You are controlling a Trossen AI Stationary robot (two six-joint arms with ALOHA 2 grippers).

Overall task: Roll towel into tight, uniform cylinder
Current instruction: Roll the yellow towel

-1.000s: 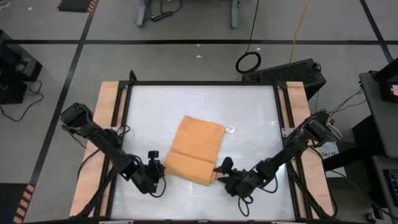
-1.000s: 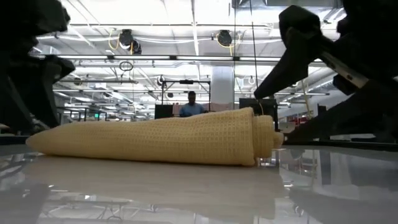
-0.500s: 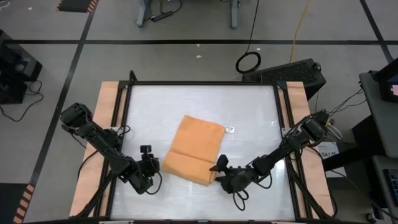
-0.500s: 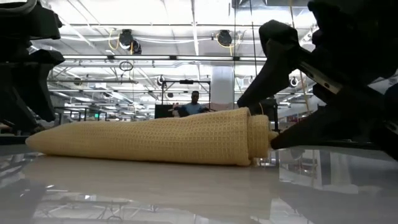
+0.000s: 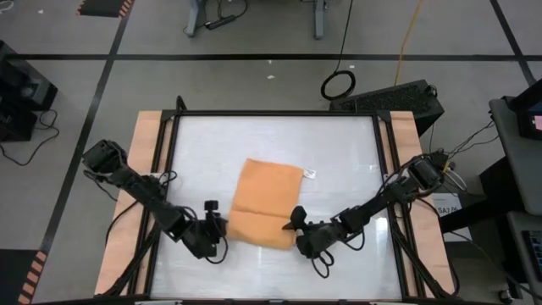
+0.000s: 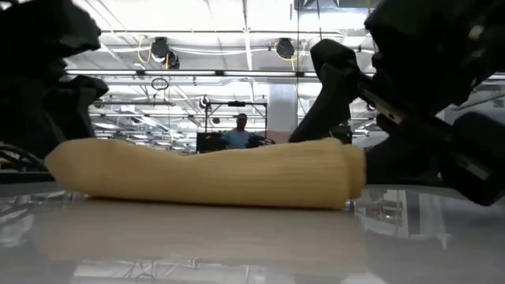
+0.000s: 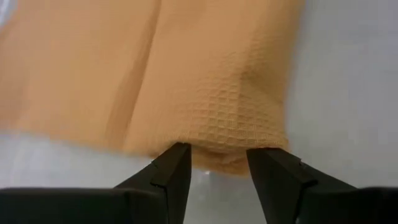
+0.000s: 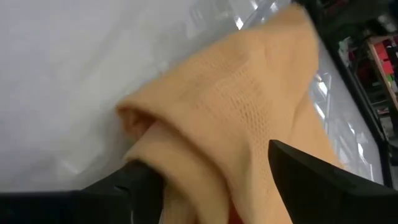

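Towel (image 5: 265, 203): near-centre of the table (image 5: 339, 144), lying a little askew. Near edge is turned over into a low, thick roll; the rest, running toward the far side, is flat cloth. Small white tag (image 5: 310, 174) sticks out at the far right corner.

From table height the towel (image 6: 205, 173) reads as one long bolster, rounded at the left end, blunt at the right, roughly even in height (a little squashed, not yet a round tube).

So, as you stand: the roll is started and no more. By my reckoning only the first turn or so is in; most of the length is unrolled. Tightness can't be judged from here.

Left gripper (image 5: 217, 224): at the near left end of the roll. In its own view the fingers (image 7: 171, 171) stand apart, tips at the rolled end of the towel (image 7: 205, 87); nothing pinched between them.

Right gripper (image 5: 295, 225): at the near right end. Its fingers (image 8: 140, 177) are spread around the bunched end of the towel (image 8: 236, 106); whether they press it or merely bracket it, you cannot tell.

Left to do, I'd judge: keep both ends level and roll away to the far edge, tag end last.
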